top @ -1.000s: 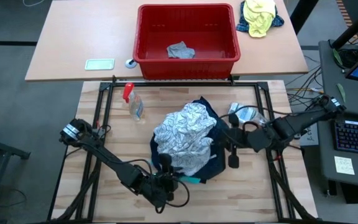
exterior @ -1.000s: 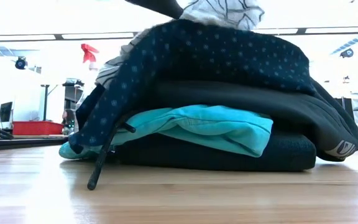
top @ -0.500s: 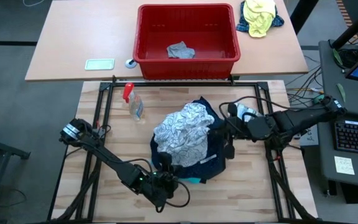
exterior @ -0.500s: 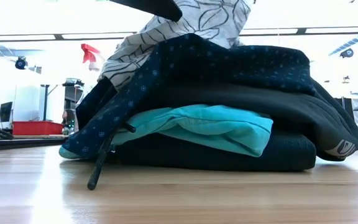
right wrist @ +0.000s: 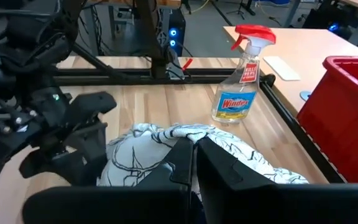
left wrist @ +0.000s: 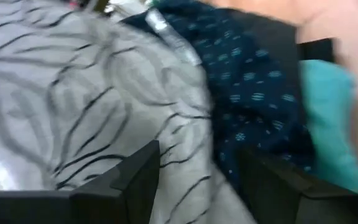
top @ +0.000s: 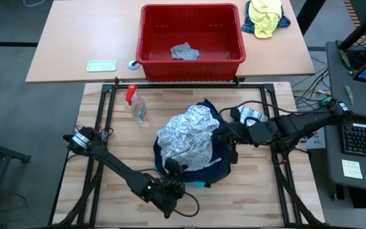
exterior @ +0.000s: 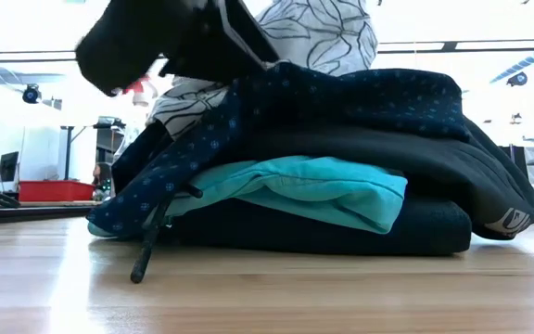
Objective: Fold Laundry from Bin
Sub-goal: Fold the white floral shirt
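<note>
On the table point(top: 107, 165) the left gripper point(top: 172, 169) sits at about 7 o'clock of the laundry point(top: 192, 143), at the pile's near-left edge. In the left wrist view its two fingers point(left wrist: 138, 174) stand apart with the white line-patterned cloth point(left wrist: 73, 106) showing between them, so the jaws are open and grip nothing; the navy dotted garment point(left wrist: 253, 93) and the turquoise one point(left wrist: 328, 112) lie just beyond. In the low view the pile is stacked: a dark garment at the bottom, turquoise point(exterior: 313, 190) above it, black, then navy dots point(exterior: 341, 97), the white patterned cloth point(exterior: 318, 32) on top.

A spray bottle point(top: 136, 105) stands at 10 o'clock of the pile, apart from it.

The bin point(top: 191, 41) stands at 12 o'clock, on the far table, with one light grey piece point(top: 184, 51) inside.

The right gripper point(top: 232, 147) is held up at 3 o'clock, in the air above the pile's right side, fingers point(right wrist: 179, 162) pressed together, closed; whether cloth is pinched I cannot tell.

A yellow-and-blue bundle point(top: 265, 16) lies at 1 o'clock beside the bin.
</note>
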### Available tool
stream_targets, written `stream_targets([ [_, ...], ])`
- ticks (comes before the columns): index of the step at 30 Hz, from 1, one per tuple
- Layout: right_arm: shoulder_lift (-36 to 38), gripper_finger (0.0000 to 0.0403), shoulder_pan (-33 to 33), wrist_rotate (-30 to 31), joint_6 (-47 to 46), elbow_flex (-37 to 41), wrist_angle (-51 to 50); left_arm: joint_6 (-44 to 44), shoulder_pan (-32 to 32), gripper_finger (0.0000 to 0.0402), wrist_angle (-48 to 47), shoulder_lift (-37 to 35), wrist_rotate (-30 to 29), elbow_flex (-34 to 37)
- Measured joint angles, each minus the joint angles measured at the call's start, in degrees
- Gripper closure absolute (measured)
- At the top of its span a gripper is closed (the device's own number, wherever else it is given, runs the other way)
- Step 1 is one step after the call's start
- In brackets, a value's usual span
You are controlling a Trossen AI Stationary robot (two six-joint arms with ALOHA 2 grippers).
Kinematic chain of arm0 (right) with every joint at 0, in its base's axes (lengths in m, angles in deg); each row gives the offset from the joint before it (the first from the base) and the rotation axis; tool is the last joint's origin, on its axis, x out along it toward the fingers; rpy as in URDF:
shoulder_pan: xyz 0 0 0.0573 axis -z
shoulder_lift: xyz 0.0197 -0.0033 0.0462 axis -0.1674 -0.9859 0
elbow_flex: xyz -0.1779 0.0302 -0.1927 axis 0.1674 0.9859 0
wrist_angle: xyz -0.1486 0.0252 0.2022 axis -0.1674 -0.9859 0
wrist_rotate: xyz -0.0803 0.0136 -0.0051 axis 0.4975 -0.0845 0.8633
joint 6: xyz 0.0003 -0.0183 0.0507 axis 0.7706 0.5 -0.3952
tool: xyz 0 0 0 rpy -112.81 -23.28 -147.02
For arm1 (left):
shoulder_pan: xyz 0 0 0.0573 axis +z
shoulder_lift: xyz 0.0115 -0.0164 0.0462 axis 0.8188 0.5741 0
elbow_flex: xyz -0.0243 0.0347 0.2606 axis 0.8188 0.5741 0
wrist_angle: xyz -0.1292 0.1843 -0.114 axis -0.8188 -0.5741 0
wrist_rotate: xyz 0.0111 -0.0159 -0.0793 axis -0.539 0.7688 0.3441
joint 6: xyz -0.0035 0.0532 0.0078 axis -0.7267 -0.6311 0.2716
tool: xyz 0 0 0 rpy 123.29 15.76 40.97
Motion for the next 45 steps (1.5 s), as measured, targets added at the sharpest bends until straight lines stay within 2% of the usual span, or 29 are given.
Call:
stream_targets([
  [4, -0.16, 0.0394, 0.01, 0.04, 0.00, 0.06, 0.18, 2.86, 0.04, 0.0219, 0.23, 0.34, -5.79, 0.00],
  [13, -0.16, 0.0394, 0.01, 0.03, 0.04, 0.11, 0.06, 3.81, 1.33, 0.0312, -0.09, 0.39, -2.53, 0.00],
  [17, -0.16, 0.0394, 0.01, 0.02, 0.07, 0.18, 0.06, 3.80, 1.75, 0.0382, -0.06, 0.39, -2.70, 0.00],
  [19, -0.16, 0.0394, 0.01, 0.04, 0.32, 0.18, 0.09, 3.99, 1.68, 0.0393, 0.02, 0.37, -5.60, 0.00],
  [23, 0.14, 0.0394, 0.01, 0.05, 0.98, 0.20, 0.98, 6.94, -0.24, 0.0399, -2.82, -1.31, -16.04, 0.07],
  [25, 0.19, 0.0394, 0.31, 0.46, 1.57, 0.19, 2.72, 14.80, -1.03, 0.0399, -8.61, -3.32, -21.09, 0.07],
  [28, -0.23, 0.0394, 1.69, 0.59, 1.44, 0.20, 3.89, 33.99, -1.40, 0.0400, -20.85, -5.64, -26.44, 0.05],
  [33, -2.39, 0.0394, 6.19, 4.07, -0.05, 0.20, 2.48, 69.62, 0.41, 0.0400, -39.03, -7.39, -25.73, 0.07],
  [37, -3.75, 0.0394, 10.67, 7.91, -0.43, 0.20, 1.83, 91.87, 2.09, 0.0400, -48.02, -7.17, -23.24, 0.13],
  [40, -4.25, 0.0394, 14.26, 7.95, -2.79, 0.20, -0.38, 101.00, 3.01, 0.0400, -51.97, -7.17, -21.74, 0.28],
  [45, -5.18, 0.0394, 19.14, 6.77, -8.04, 0.20, -10.30, 102.05, 5.25, 0.0389, -51.77, -7.17, -13.81, 0.35],
])
